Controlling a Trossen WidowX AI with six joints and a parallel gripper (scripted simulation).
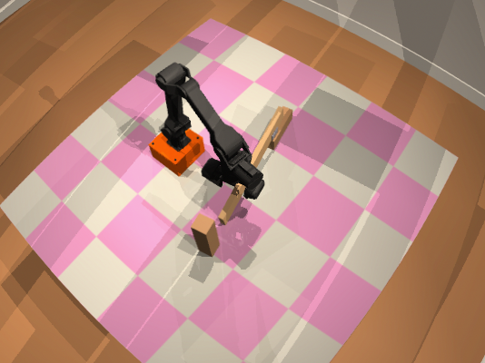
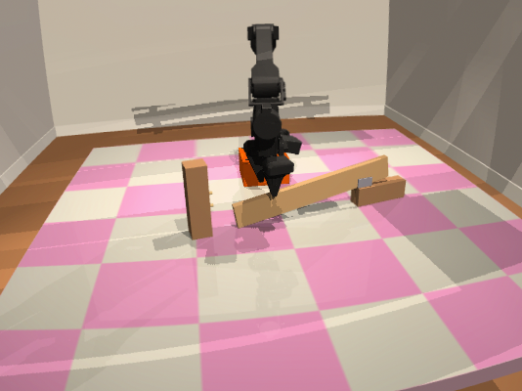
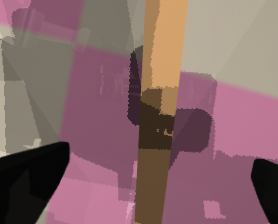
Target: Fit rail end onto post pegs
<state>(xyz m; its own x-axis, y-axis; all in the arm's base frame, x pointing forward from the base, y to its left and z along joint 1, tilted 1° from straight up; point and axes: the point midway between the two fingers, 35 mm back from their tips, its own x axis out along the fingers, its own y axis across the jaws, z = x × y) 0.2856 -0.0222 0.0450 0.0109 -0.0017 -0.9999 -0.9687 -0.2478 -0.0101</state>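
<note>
The tool [image 2: 274, 192] stands wide open astride the rail [image 2: 313, 188] near its low end, gripping nothing; the rail's far end sits in the bracket [image 2: 366, 183].

Looks like a bare test room: plain beige walls [image 2: 147, 46], wood floor [image 2: 29, 188] around the edges, and a pink-and-cream checkered mat [image 2: 147, 290] in the middle.

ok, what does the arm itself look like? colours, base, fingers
Arm is matte black throughout, with boxy links and rounded joint housings. It stands on an orange box base with small dark screw dots on top. Gripper is black with two tapered fingers. No cables or markings are visible.
</note>
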